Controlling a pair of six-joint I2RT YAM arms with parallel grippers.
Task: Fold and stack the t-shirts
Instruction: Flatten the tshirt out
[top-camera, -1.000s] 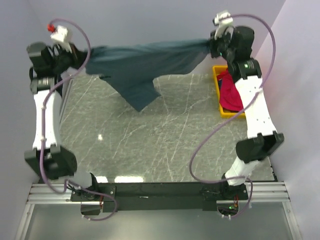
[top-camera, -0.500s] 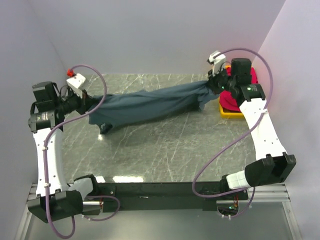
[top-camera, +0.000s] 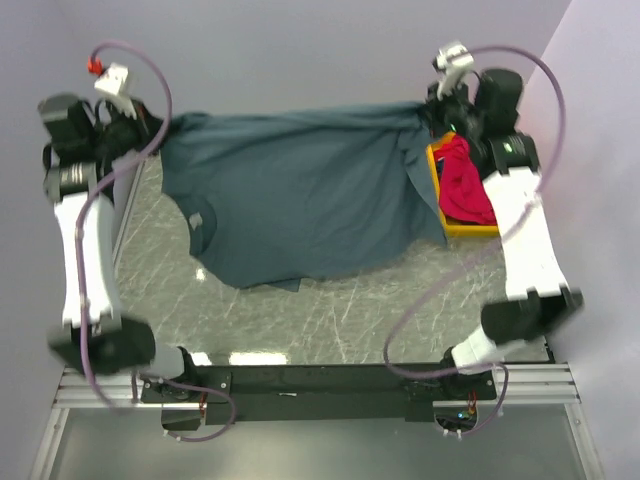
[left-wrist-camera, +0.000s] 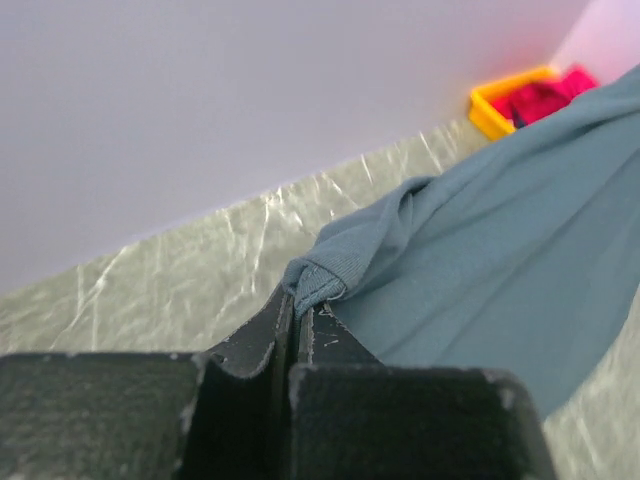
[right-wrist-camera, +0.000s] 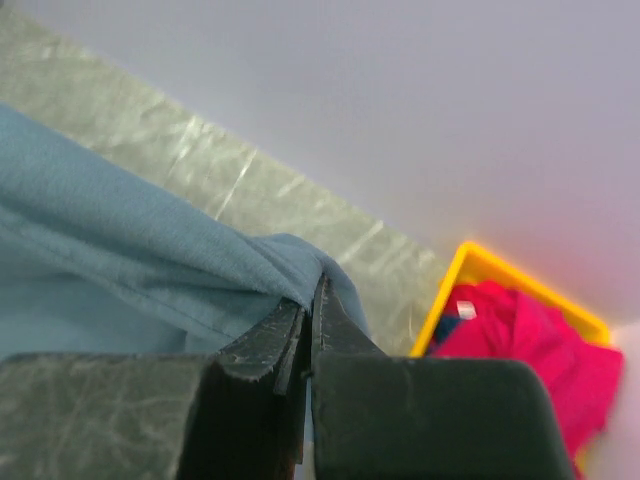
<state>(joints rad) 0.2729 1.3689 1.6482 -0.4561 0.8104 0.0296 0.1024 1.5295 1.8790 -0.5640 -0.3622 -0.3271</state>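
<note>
The left arm stands stretched up and away from its base toward the far left corner. Its left gripper (left-wrist-camera: 297, 300) is pressed together on a bunched edge of the slate blue-grey t-shirt (top-camera: 300, 190), which the wrist view shows squeezed between the black fingers. The shirt hangs spread between both arms as a wide sheet. Its top edge is taut along the far side, and its lower part drapes down toward the marbled tabletop (top-camera: 350, 310); whether it touches the surface cannot be told. At the far right, the right arm reaches just as high, and the right gripper (right-wrist-camera: 312, 290) is likewise clamped on the shirt's opposite edge. Just beside that arm, the crimson red t-shirt (top-camera: 462, 180) lies crumpled in the yellow bin (top-camera: 470, 230).

This looks like the spreading-out step, before any fold. The next move probably calls for both arms to regrasp the cloth and stretch it out while it is still held high.
</note>
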